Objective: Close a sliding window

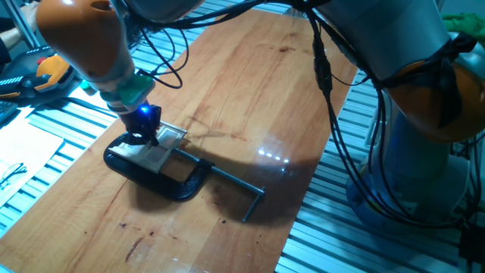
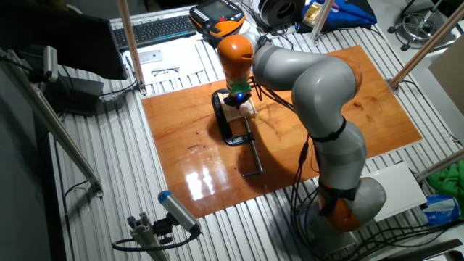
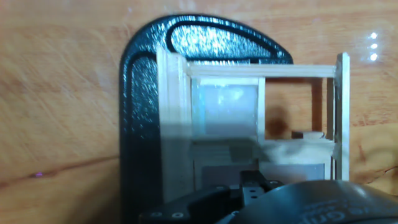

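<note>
The sliding window (image 3: 261, 106) is a small pale wood frame with thin crossbars, held in a black C-clamp (image 3: 140, 124) on the wooden table. In the hand view a frosted pane (image 3: 224, 109) fills the left half, and the right half shows the table through it. My gripper (image 3: 252, 182) is right over the window's middle with its fingers close together, apparently touching the frame. In one fixed view the gripper (image 1: 145, 136) stands on the window (image 1: 165, 149). In the other fixed view the gripper (image 2: 238, 99) is above the window (image 2: 241, 111).
The clamp's black body (image 1: 155, 178) lies on the wooden table (image 1: 250, 83), its steel screw rod (image 1: 239, 182) pointing toward the right edge. Cables (image 1: 326, 76) hang from the arm. A keyboard (image 2: 156, 29) and a controller (image 2: 217, 16) lie beyond the table.
</note>
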`<state>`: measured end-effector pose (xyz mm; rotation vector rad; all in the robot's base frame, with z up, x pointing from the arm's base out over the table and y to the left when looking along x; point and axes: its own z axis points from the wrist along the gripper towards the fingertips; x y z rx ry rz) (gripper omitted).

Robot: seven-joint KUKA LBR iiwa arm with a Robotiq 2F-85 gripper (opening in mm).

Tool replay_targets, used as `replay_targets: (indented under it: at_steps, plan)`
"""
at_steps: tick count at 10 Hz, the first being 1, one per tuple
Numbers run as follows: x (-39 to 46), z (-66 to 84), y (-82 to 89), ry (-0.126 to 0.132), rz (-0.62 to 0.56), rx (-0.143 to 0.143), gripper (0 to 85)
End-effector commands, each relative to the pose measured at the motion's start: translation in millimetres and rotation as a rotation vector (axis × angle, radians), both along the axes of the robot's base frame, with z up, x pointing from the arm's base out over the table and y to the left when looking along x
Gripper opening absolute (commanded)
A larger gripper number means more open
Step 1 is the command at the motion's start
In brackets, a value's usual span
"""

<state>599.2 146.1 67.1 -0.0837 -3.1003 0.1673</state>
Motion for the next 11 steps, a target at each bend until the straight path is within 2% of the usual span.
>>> replay_targets:
  at_steps: [1, 2, 4, 5, 8, 11]
  plan:
    - [5.1, 4.4, 3.6, 0.0, -0.006, 0.007, 0.0]
    - [10.9, 8.1, 8.3, 0.006, -0.013, 0.005, 0.0]
    - [17.2, -1.2, 10.6, -0.013, -0.015, 0.013, 0.0]
    - [18.0, -5.1, 10.4, -0.023, -0.021, 0.025, 0.0]
    - [20.1, -3.1, 11.9, -0.006, -0.019, 0.016, 0.0]
    - [20.5, -4.3, 10.9, -0.004, -0.016, 0.013, 0.0]
